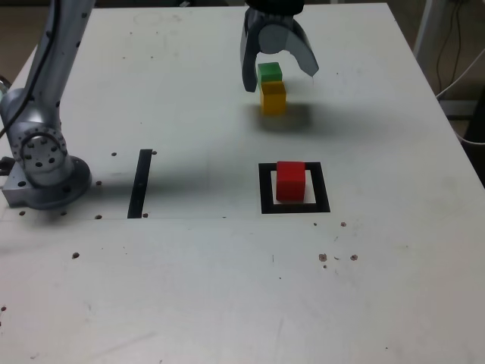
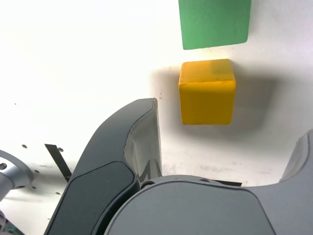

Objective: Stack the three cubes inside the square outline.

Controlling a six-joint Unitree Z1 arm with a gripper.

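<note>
Exterior view, red cube [image 1: 290,180] inside square outline [image 1: 266,189], 1 cube there

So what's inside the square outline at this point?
Only the red cube sits inside the square outline, with nothing on top of it. The cube hides part of the white centre. The yellow cube and green cube stand outside, under the open gripper.

The gripper [image 1: 278,72] is hanging wide open over the green cube [image 1: 269,72] and yellow cube [image 1: 273,98], which are sitting just beside each other and blocking any straight descent. Bare desk [image 1: 394,121] is lying open on both sides of the gripper.
</note>
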